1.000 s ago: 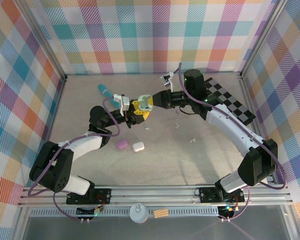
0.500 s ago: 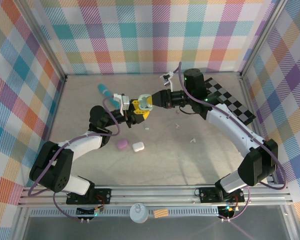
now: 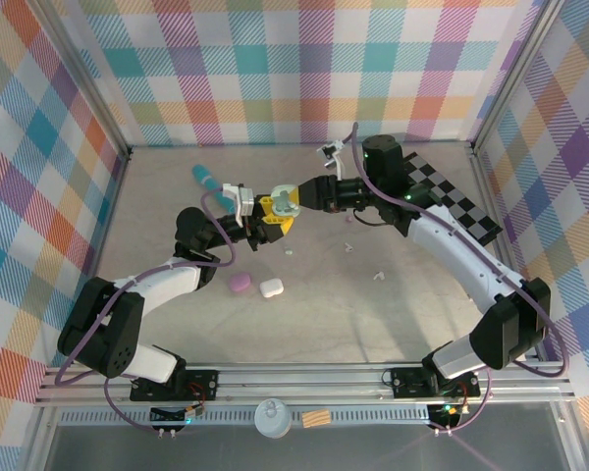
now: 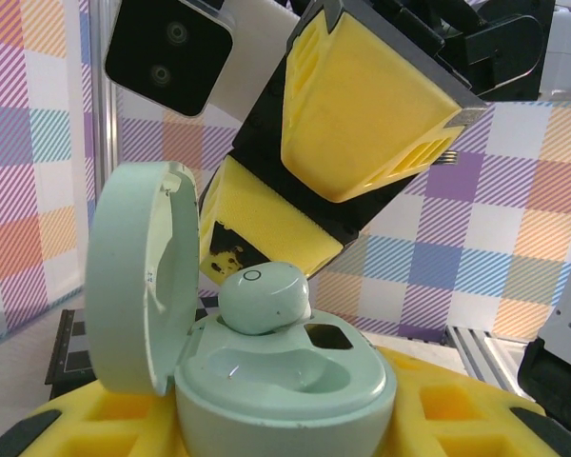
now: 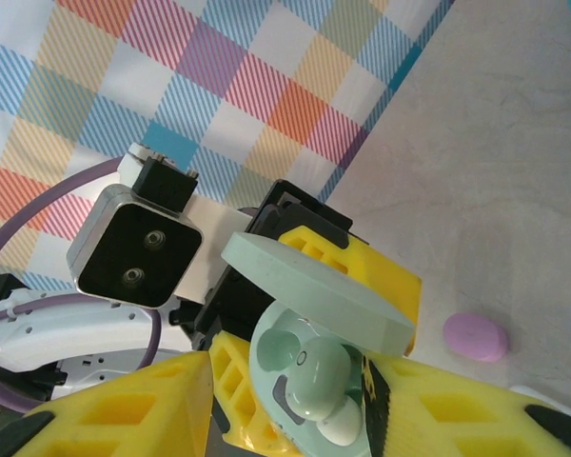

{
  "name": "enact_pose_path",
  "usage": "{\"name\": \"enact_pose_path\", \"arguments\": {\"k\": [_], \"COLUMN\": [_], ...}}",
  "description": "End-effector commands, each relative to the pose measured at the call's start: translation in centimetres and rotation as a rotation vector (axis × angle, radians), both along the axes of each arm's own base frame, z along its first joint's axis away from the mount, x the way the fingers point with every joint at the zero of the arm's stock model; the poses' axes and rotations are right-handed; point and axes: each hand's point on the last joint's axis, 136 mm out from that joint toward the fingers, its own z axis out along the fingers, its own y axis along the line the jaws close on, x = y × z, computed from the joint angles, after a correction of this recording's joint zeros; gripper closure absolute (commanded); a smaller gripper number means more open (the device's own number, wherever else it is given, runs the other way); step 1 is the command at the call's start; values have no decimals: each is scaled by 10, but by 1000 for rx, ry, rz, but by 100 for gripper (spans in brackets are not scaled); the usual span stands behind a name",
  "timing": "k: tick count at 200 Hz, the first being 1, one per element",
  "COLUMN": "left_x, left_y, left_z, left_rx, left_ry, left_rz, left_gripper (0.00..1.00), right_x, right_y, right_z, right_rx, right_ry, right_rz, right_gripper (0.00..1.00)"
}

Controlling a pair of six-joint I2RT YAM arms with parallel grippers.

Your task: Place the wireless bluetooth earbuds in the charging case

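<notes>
My left gripper (image 4: 285,433) is shut on a pale green charging case (image 4: 295,395), its yellow fingers (image 4: 71,428) on either side, and holds it above the table with the round lid (image 4: 133,276) swung open. A pale green earbud (image 4: 264,297) sits tilted in one socket, and the other socket (image 4: 276,373) is bare. My right gripper (image 5: 290,386) stands open around the earbud (image 5: 325,379), its fingers (image 5: 105,409) apart from it. From above, the two grippers (image 3: 265,218) (image 3: 289,200) meet tip to tip at mid-table.
A purple case (image 3: 240,283) and a white case (image 3: 271,288) lie on the table in front of the left arm. A teal stick (image 3: 206,179) lies at the back left. Tiny white buds (image 3: 380,276) (image 3: 289,253) are scattered mid-table. A checkerboard (image 3: 452,196) lies at the back right.
My right gripper's jaws have spread apart and let go of the green earbud, which stays in the case. Both arms have hardly moved.
</notes>
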Motion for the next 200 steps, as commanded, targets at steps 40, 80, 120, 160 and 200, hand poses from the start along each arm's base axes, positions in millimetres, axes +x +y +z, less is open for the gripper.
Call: {"name": "enact_pose_path", "arguments": {"k": [40, 80, 120, 160, 200], "left_x": [-18, -16, -16, -18, -19], "left_y": [3, 3, 3, 3, 4], "left_z": [30, 28, 33, 33, 34], "left_rx": [-44, -42, -47, -48, -48], "left_ry": [-152, -150, -158, -158, -161], "left_rz": [-23, -19, -22, -24, -23], "left_gripper": [61, 62, 62, 62, 62], "right_x": [-7, -13, -4, -1, 4], "right_y": [-17, -18, -19, -10, -8], "right_z": [18, 16, -12, -14, -15], "right_rx": [-10, -27, -154, -144, -138], "right_ry": [-104, -107, -62, -53, -35], "right_rz": [-57, -50, -104, -87, -97], "right_gripper": [51, 54, 52, 53, 54]}}
